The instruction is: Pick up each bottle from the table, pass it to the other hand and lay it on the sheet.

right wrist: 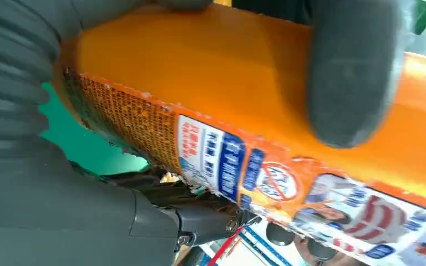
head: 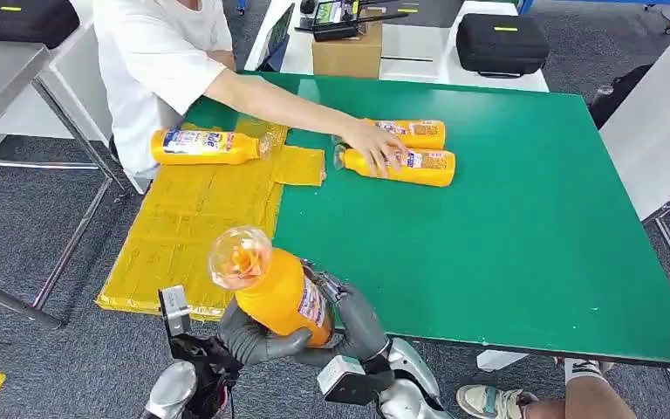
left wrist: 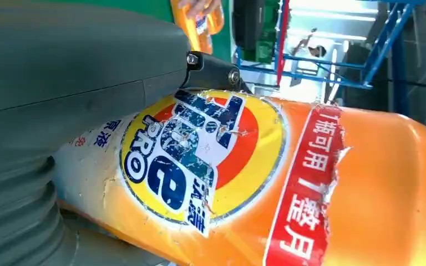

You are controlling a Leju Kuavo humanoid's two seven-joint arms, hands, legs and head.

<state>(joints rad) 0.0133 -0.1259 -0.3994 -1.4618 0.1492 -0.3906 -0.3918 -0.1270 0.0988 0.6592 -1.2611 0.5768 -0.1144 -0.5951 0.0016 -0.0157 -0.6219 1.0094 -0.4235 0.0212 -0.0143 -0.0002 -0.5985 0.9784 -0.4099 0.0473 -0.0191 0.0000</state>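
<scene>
While both hands (head: 301,336) clasp 1 bottle (head: 281,292), person's hand (head: 375,144) covers 2 bottles (head: 414,166), sheet (head: 183,227) alongside.

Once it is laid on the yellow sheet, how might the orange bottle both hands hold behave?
The held bottle looks round-bodied, so it may roll. Its glossy plastic could slip. The left hand and right hand both grip it.

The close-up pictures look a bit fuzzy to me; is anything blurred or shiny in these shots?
Left wrist view: the held bottle is fairly sharp, with glare on its label, and the background windows are washed out. Right wrist view: the dark finger across the bottle is soft and out of focus. Head view: evenly lit, and the bottle's clear cap catches a bright highlight.
</scene>
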